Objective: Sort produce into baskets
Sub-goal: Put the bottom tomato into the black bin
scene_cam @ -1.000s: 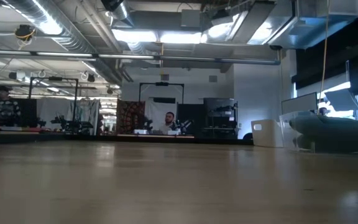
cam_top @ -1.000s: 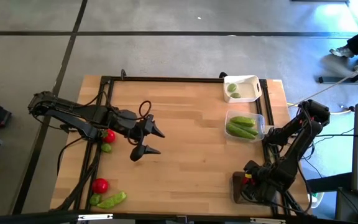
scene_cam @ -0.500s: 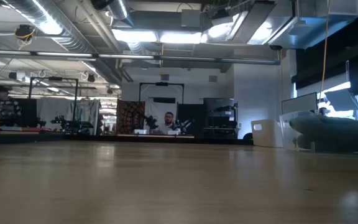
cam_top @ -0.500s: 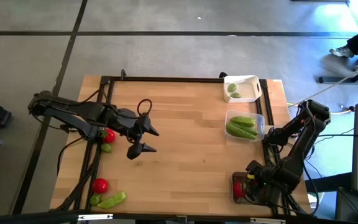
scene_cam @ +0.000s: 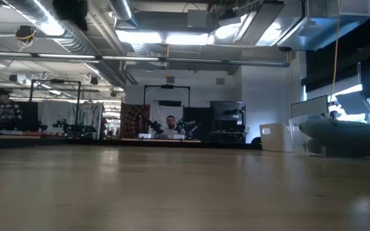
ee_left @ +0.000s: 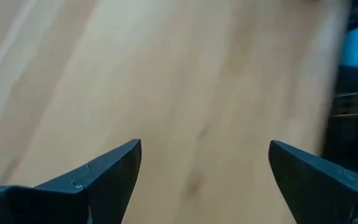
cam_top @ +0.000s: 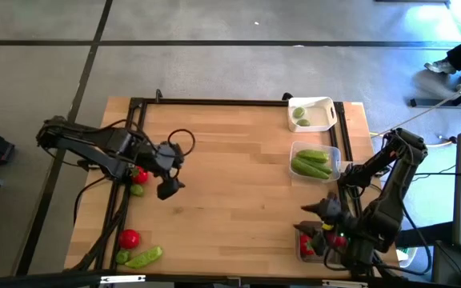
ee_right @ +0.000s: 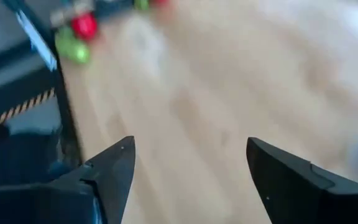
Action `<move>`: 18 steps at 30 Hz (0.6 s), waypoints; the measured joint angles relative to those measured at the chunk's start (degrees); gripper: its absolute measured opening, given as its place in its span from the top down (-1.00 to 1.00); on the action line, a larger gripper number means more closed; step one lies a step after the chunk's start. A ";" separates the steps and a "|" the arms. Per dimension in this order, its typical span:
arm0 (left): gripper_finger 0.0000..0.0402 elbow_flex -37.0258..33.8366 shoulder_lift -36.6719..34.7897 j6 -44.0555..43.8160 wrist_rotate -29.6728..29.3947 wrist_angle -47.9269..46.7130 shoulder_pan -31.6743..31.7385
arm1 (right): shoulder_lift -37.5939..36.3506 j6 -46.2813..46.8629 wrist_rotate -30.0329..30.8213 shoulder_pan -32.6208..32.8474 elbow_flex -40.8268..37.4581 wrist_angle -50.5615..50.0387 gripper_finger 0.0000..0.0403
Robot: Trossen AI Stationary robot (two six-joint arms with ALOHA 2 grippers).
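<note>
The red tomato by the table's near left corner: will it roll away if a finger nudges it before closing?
Probably. The red tomato looks round and smooth, lying on bare flat wood, so a nudge could roll it. The green pod beside it might stop it on that side. It looks toy-like, so likely light.

Three baskets (cam_top: 324, 115) line the table's (cam_top: 230, 184) right side — pods (cam_top: 310, 163) in the middle one; loose produce (cam_top: 131, 246) lies at its left edge.
</note>
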 joint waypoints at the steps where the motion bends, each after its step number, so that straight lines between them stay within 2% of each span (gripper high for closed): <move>1: -0.72 0.00 0.13 -1.05 -1.53 -2.54 0.01 | 0.00 -1.94 2.75 -0.32 -0.02 -0.10 -0.42; 7: -0.72 -0.43 1.62 -6.28 -5.58 -13.88 0.07 | 0.02 -10.18 11.41 -3.16 -0.02 -0.10 -0.42; 12: -0.72 -1.67 3.80 -11.35 -5.60 -19.79 0.13 | 0.02 -15.82 8.63 -6.89 -0.04 0.25 -0.42; 18: -0.72 -1.73 7.50 -12.02 -6.49 -27.53 1.57 | 0.37 -19.19 6.73 -9.24 -0.07 0.38 -0.42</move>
